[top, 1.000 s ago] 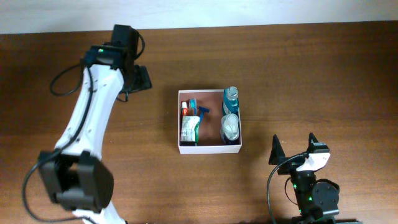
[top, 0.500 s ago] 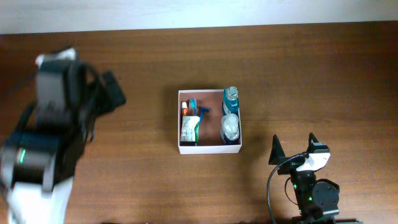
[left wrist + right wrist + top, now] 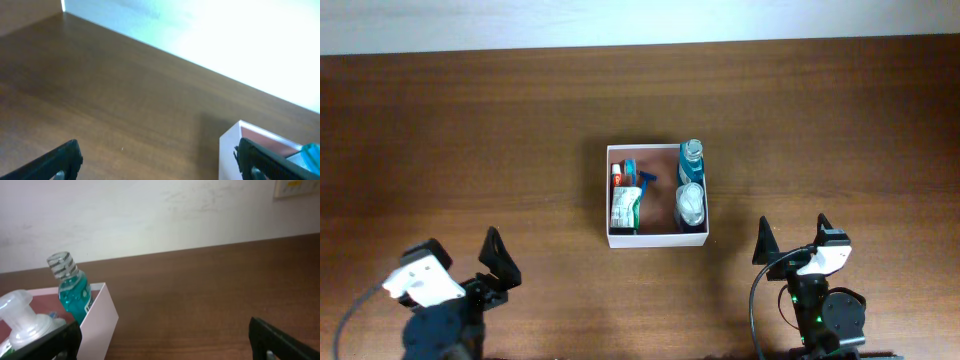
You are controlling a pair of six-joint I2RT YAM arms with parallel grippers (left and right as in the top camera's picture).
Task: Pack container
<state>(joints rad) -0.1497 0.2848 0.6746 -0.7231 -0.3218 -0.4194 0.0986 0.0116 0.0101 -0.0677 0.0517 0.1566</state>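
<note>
The brown wooden table (image 3: pixel 820 120) fills the overhead view, with a strip of white wall (image 3: pixel 640 20) along its far edge. Both arms sit low at the near edge, one at each corner, and both are well apart from everything else.

The left gripper (image 3: pixel 463 255) points toward the far wall with its fingers spread wide and nothing between them. In its own wrist view, the left gripper (image 3: pixel 157 160) shows only bare wood in the gap. The right gripper (image 3: pixel 793 238) is likewise spread and empty, and the gap in its wrist view (image 3: pixel 167 342) frames open tabletop.

The container (image 3: pixel 657 240) sits at the middle of the table, square and white-walled, with its reddish floor showing down the centre. One corner of it shows at the lower right of the left wrist view (image 3: pixel 230 145).

Along its right wall lie a teal bottle (image 3: pixel 692 160) with a clear ribbed cap and, nearer the arms, a white-topped bottle (image 3: pixel 690 205). Along the left wall lies a tube (image 3: pixel 624 207). What looks like a blue razor (image 3: pixel 642 182) lies partly on it, though the print and shape are too small to be sure.
</note>
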